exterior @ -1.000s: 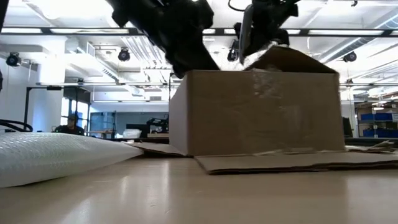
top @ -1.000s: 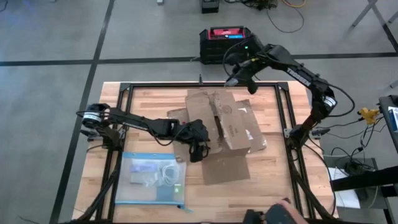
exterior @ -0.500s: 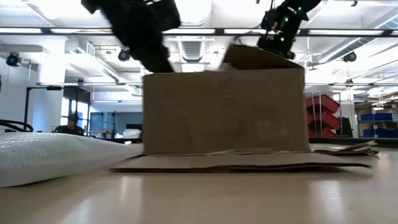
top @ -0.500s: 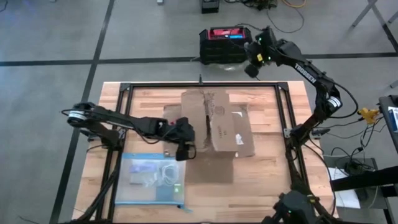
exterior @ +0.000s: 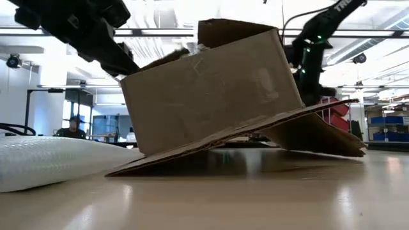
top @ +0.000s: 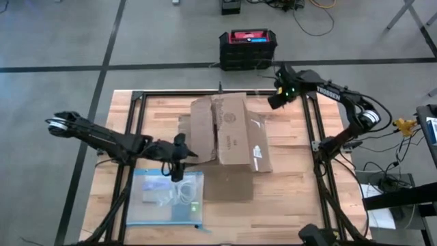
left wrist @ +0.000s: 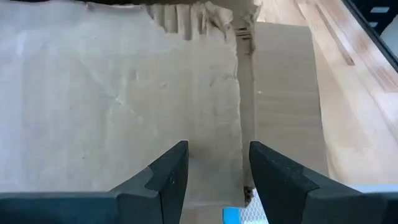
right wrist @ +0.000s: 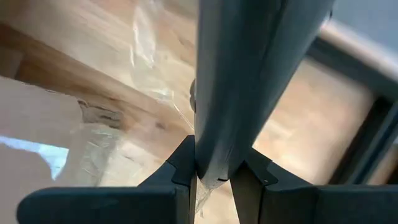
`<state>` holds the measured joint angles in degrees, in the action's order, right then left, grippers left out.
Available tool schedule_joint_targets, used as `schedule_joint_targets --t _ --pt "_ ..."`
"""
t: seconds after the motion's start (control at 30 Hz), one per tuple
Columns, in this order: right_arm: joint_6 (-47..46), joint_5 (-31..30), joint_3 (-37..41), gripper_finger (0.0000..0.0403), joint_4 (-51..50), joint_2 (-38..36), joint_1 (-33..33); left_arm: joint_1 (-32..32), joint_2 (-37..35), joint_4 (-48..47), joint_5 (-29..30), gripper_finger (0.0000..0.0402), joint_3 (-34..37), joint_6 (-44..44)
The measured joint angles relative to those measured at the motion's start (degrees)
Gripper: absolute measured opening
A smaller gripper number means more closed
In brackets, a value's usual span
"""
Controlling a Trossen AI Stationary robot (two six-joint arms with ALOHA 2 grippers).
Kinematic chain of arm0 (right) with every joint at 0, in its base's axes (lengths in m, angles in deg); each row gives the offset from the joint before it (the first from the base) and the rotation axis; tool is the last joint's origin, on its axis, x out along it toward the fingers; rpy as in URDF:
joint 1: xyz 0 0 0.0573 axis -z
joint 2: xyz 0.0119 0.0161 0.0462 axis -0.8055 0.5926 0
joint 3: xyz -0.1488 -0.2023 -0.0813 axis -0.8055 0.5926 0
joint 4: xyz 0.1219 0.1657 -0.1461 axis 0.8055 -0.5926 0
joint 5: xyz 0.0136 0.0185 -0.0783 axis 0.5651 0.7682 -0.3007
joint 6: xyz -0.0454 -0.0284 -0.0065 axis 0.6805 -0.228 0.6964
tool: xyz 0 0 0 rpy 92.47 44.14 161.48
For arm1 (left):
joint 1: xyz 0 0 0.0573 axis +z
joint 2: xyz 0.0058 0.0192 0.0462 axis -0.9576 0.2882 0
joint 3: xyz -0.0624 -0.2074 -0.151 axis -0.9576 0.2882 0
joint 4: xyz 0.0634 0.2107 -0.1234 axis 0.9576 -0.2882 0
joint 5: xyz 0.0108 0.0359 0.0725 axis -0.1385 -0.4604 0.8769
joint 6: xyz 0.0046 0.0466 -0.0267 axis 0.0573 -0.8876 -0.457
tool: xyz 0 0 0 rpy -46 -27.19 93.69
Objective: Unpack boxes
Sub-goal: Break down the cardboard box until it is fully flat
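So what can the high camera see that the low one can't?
Only the high view shows the black crate on the floor beyond the table. Only the low view shows the cardboard box tipped up, with one side lifted off the table. Both views show the box and the plastic bag.

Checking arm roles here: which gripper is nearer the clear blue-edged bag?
Left. The left gripper hangs at the bag's far edge; the right gripper is beyond the cardboard box, at the table's far side.

Overhead and table-level views share the cardboard box [top: 229, 137]; wrist views sit close
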<state>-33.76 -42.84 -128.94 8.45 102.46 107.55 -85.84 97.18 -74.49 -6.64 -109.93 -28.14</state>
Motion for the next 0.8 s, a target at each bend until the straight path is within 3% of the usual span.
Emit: schedule_joint_targets --t 0.13,0.3,0.57,0.8 --pt "-8.16 -0.08 6.74 0.0047 0.59 -2.57 -0.02 -0.83 0.34 0.34 0.63 0.0143 0.73 -0.19" --pt "-11.88 -0.20 12.58 0.0047 -1.41 -5.22 0.00 -1.64 0.82 0.35 0.62 0.0132 -0.01 -2.67" --pt "-15.18 -0.28 17.39 0.0127 -6.80 -5.72 -0.39 -3.75 0.68 0.51 -0.02 0.0121 -4.37 -5.56" --pt "-14.97 0.00 18.97 0.0140 -9.11 -6.29 -5.11 -10.46 0.65 0.46 0.68 0.0121 -8.83 -6.04"
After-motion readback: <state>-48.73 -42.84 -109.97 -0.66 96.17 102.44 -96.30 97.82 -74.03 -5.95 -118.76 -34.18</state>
